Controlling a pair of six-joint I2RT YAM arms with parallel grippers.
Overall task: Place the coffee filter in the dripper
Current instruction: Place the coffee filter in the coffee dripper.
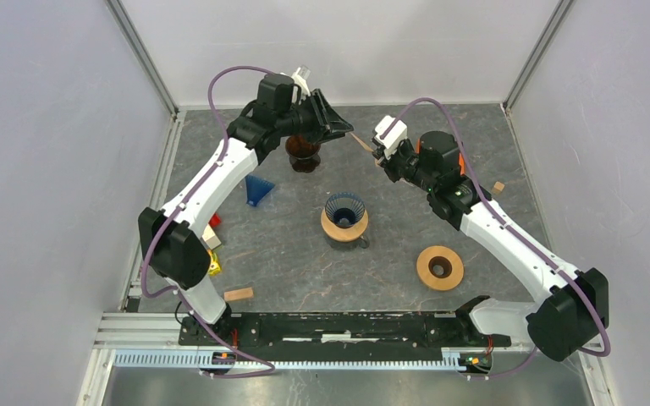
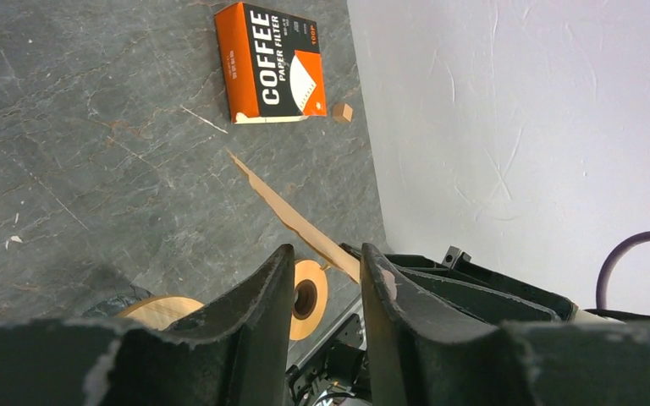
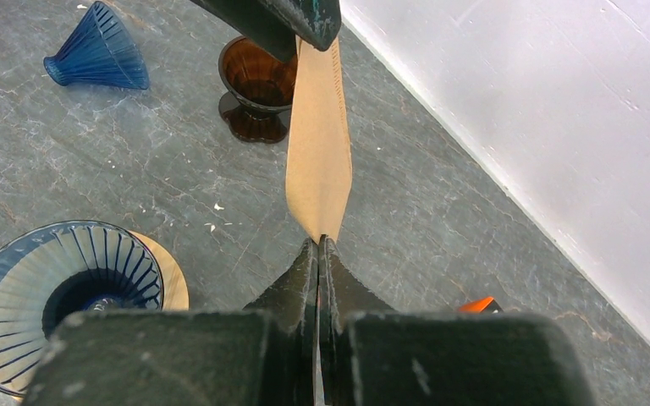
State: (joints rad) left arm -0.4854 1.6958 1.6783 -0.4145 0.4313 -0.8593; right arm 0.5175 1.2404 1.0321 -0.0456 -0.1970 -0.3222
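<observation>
Near the far edge of the table (image 1: pixel 305 254) my right gripper (image 3: pixel 319 245) clenches the filter (image 3: pixel 317 144) by its tip, my left gripper (image 2: pixel 327 254) parted beside it, so I should open the cone before lowering it squarely into the central dripper (image 1: pixel 344 209).

Place: a robot test lab, a closed work cell.
Enclosure: plain white walls (image 1: pixel 42 152) on three sides, joined by bare metal posts (image 1: pixel 143 57).
Base: grey stone-look surface (image 1: pixel 305 262), scuffed and flecked.
Machines: left arm (image 1: pixel 212 182) and right arm (image 1: pixel 508 237) on a black rail (image 1: pixel 347 328) at the near edge.
Wiring: purple cable (image 1: pixel 212 89) looped in the open; slotted duct (image 1: pixel 305 359) before the rail.
Props: blue dripper (image 1: pixel 344 207), brown dripper (image 1: pixel 303 152), wooden ring (image 1: pixel 439 267), wooden block (image 1: pixel 238 294), box of coffee filters (image 2: pixel 268 62), scattered.
</observation>
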